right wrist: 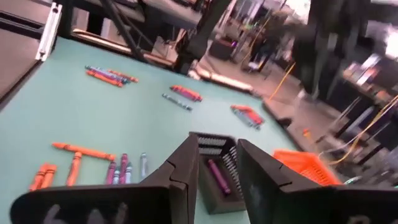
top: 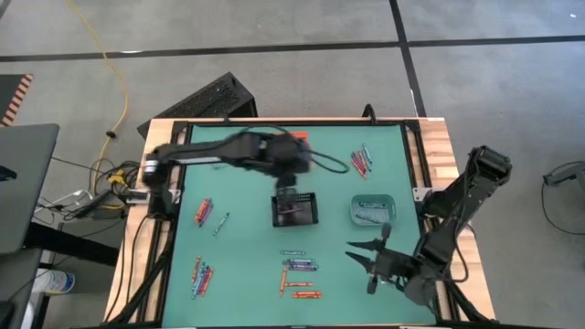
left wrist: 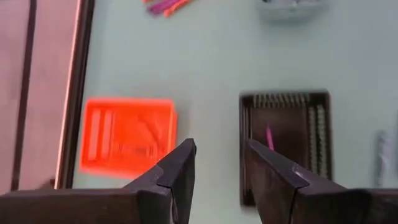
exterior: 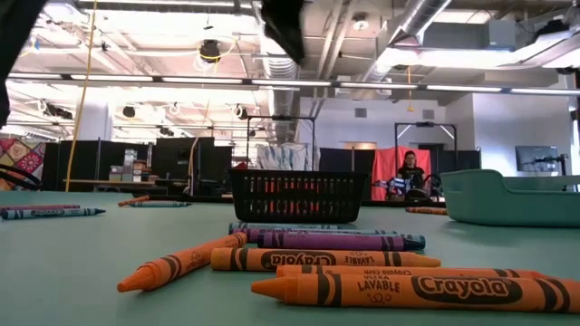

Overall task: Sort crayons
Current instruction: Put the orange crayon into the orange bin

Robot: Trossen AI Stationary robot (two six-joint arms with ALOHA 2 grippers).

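The left gripper [top: 294, 195] hangs open over the black mesh bin [top: 296, 210], and a purple crayon [left wrist: 270, 138] lies inside that bin.

The left gripper's two fingers [left wrist: 180, 171] stand apart with nothing between them, high above the black bin in the middle of the green table [top: 247, 247]. The orange bin [left wrist: 127, 135] sits beside the black one, toward the table's far edge. The teal bin [top: 373, 211] sits on the other side and has a few crayons in it. The right gripper [top: 369, 260] waits near the front right of the table, open and holding nothing. Many crayons [top: 300, 279] lie loose on the table: orange, purple and blue ones in front of the black bin, a bunch [top: 199, 274] at the front left, a small bunch [top: 203, 212] at the left, and more [top: 362, 163] at the far right.
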